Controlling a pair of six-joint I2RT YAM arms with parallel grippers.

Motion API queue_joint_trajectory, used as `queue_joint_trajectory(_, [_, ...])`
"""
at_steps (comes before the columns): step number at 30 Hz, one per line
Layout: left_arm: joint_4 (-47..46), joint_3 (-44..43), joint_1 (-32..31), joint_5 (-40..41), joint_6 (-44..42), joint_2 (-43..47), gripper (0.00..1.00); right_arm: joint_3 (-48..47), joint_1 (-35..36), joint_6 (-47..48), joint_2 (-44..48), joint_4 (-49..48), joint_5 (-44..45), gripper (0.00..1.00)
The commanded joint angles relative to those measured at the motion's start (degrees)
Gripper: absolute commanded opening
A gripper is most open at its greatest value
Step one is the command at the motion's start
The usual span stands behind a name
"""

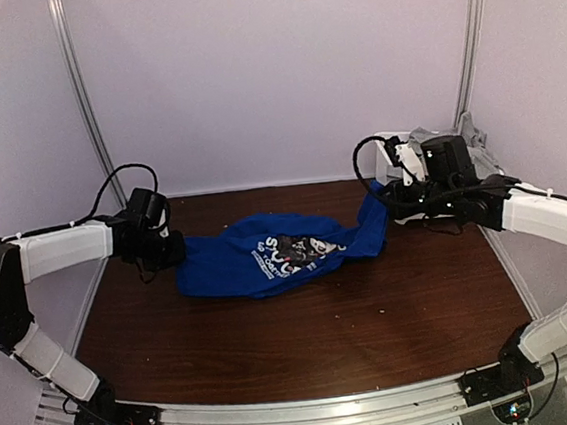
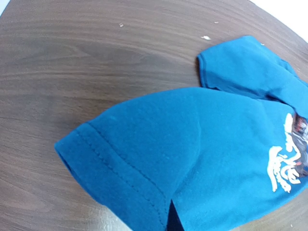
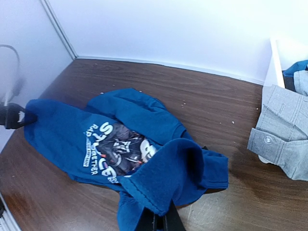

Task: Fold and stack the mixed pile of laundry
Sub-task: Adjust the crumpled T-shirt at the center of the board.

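Both left gripper (image 1: 174,249) and right gripper (image 1: 377,201) clamp opposite edges of the blue shirt (image 1: 268,261), tabletop (image 1: 306,346) showing around.

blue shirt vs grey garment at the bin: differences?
Colour: the blue shirt is royal blue with white print; the grey garment is plain light grey with a button. Place: the blue shirt rests on the table; the grey garment drapes over the white bin's edge. Grip: the left gripper and right gripper each pinch an end of the blue shirt; nothing touches the grey garment. Both are unfolded.
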State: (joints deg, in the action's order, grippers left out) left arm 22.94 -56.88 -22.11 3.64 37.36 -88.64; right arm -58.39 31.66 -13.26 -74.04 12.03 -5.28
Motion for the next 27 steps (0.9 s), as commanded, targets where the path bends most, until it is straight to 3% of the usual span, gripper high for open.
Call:
queue_joint_trajectory(1, [2.44,-0.32,0.99,-2.88,-3.48,4.66,0.15,3.32,0.93,-2.85,10.16,0.18,-7.99,0.0])
queue_joint_trajectory(2, [2.43,0.74,1.3,-3.53,-3.51,5.47,0.25,3.49,0.97,-3.31,11.86,0.42,-9.14,0.0])
queue_joint_trajectory(4, [1.31,4.43,1.37,-7.24,-3.32,8.3,0.55,3.71,1.14,-3.97,13.6,0.91,-11.01,0.0])
queue_joint_trajectory(5, [0.02,8.42,1.37,-9.16,-2.87,10.49,0.64,4.05,1.32,-4.35,13.99,0.97,-11.47,0.0])
queue_joint_trajectory(9, [-5.65,22.36,0.77,-15.91,0.8,20.93,0.81,7.31,2.46,-5.83,13.87,-0.23,-12.74,0.0])
queue_joint_trajectory(13, [-7.42,31.82,-2.69,-16.27,4.16,29.72,0.86,9.0,3.27,-6.8,14.97,-1.16,-12.64,0.0])
queue_joint_trajectory(16, [-7.73,33.78,-3.48,-15.55,4.44,29.89,0.86,8.12,3.45,-7.05,16.45,-1.25,-13.34,0.0])
queue_joint_trajectory(24, [-13.77,27.47,-4.0,-11.02,4.47,16.23,0.85,1.8,3.67,-4.8,16.56,1.73,-16.77,0.0])
queue_joint_trajectory(27, [-18.08,24.67,-4.0,-11.47,4.93,9.39,0.77,1.15,3.8,-4.16,15.78,2.4,-17.24,0.0])
